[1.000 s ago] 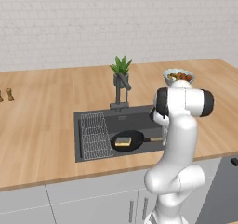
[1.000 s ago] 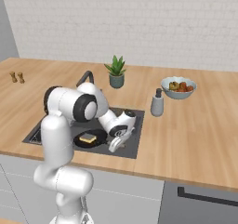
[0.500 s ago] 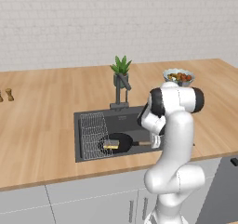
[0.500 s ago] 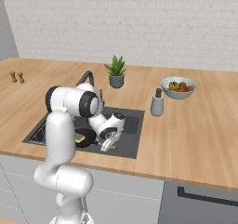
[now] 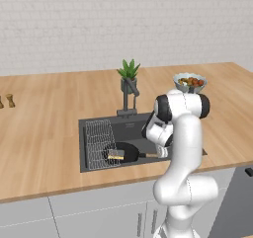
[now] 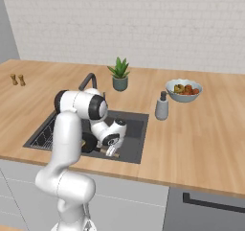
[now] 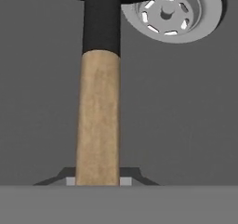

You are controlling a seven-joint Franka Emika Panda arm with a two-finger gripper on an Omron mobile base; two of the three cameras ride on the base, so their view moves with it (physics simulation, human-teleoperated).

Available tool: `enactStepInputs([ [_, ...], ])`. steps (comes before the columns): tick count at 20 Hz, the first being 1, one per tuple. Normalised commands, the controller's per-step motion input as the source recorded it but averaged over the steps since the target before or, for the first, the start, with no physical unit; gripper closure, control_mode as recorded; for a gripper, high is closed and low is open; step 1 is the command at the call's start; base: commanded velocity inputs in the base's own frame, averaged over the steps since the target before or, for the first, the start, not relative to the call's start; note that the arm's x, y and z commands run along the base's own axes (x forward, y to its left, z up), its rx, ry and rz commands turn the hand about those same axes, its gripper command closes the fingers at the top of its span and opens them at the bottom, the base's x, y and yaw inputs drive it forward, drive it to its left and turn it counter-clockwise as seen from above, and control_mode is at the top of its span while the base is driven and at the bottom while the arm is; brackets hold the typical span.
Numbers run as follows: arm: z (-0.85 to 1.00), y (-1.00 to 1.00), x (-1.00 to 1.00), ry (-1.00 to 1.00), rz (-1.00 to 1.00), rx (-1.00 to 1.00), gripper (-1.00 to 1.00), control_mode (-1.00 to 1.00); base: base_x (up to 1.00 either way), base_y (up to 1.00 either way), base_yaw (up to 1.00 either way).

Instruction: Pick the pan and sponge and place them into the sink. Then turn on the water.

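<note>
fingers (image 7: 124, 181): clamped on pan (image 5: 126, 152) handle end, over sink (image 5: 136, 128). risk: tail-end grip, pan may pivot, tipping sponge (image 5: 115, 154) off.

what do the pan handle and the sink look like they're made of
Pan handle: looks like light wood, matte, with faint grain and a tan tone; its black neck could be metal or plastic. Sink: smooth dark grey, matte, perhaps composite or coated metal.

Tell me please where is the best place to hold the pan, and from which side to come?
Hold the pan by its straight wooden handle, coming from the handle's free end, along it. The handle sticks out sideways, clear of the bowl and of the sponge inside, so it fits between two fingers. The hand is shut there.
</note>
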Motion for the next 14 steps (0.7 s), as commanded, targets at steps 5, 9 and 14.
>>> enactStepInputs([
  [5, -0.14, -0.27, 0.00, -0.02, 0.05, -0.07, 1.00, -1.00, 0.00, 0.00, 0.00],
  [9, 0.00, -0.21, 0.00, -0.05, 0.05, -0.06, -1.00, -1.00, 0.00, 0.00, 0.00],
  [14, 0.17, -0.28, -0.20, -0.09, 0.00, -0.02, -1.00, -1.00, 0.00, 0.00, 0.00],
])
